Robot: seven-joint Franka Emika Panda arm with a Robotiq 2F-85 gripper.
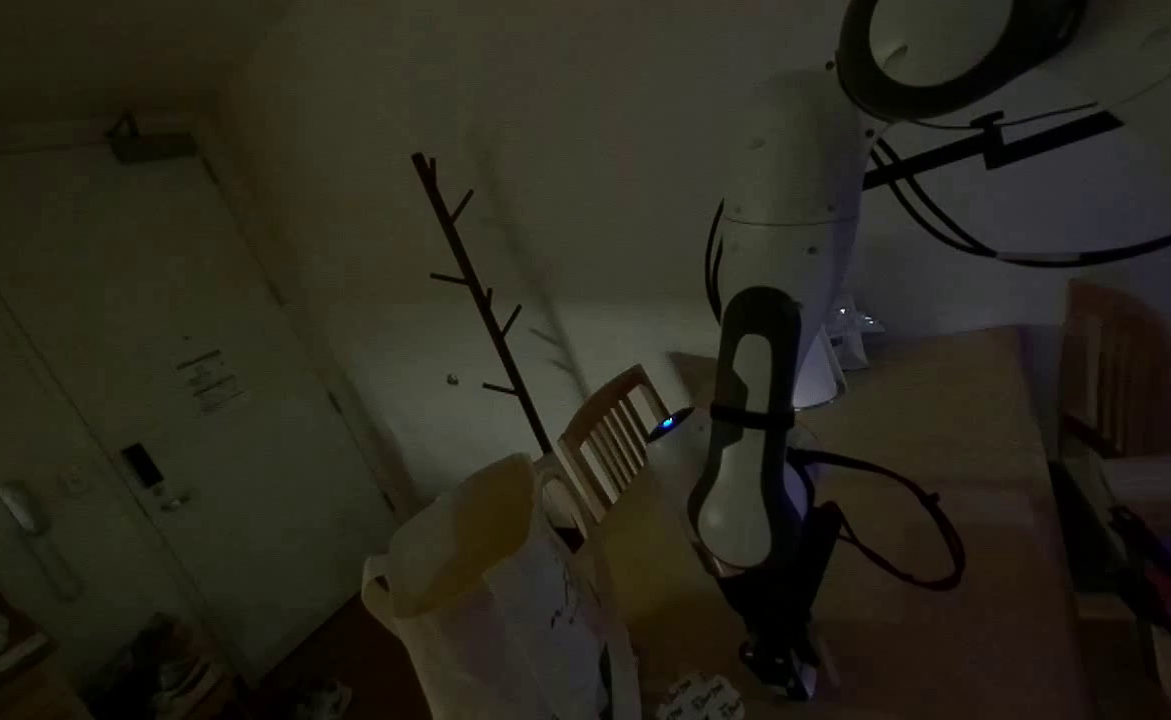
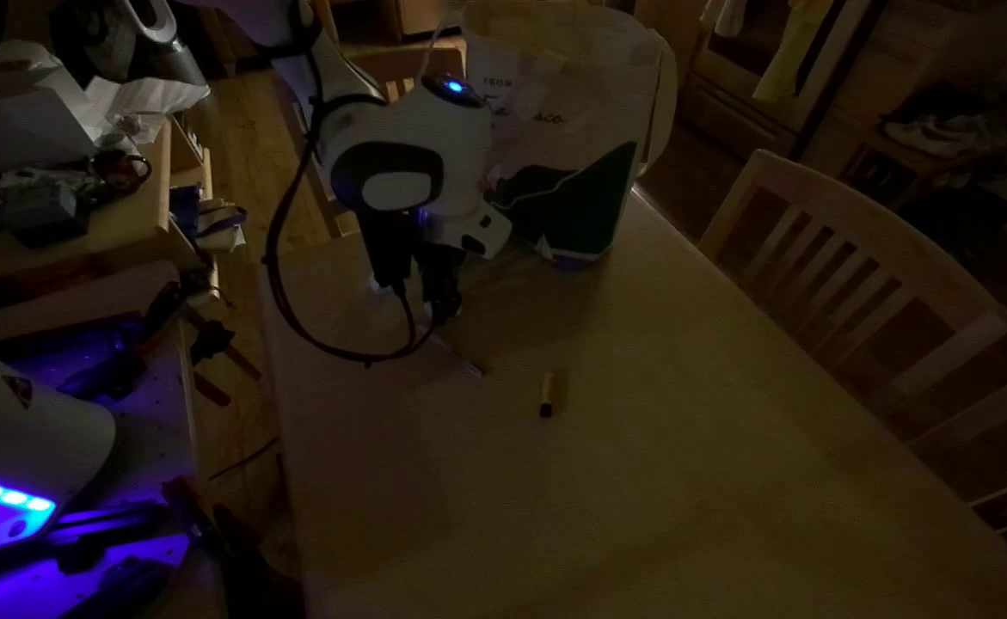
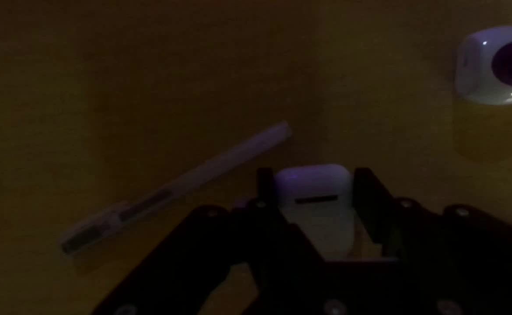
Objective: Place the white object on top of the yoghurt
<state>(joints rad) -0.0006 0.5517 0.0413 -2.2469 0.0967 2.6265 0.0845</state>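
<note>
Across the dim table (image 2: 658, 481), jaws grip a white object (image 3: 315, 188), its lower end hidden

The carrier bag (image 2: 574, 142) bears "FROM" above script ending in "sco". The door notice (image 1: 210, 380) is too dim to read.

My gripper (image 2: 441, 305): pointing down at the table (image 2: 658, 464)
Pen (image 2: 469, 366): flat, near me
Dark-tipped stick (image 2: 547, 391): farther off
Bag (image 2: 567, 125): upright, beyond me
Chair (image 2: 881, 248): beside the table
</note>
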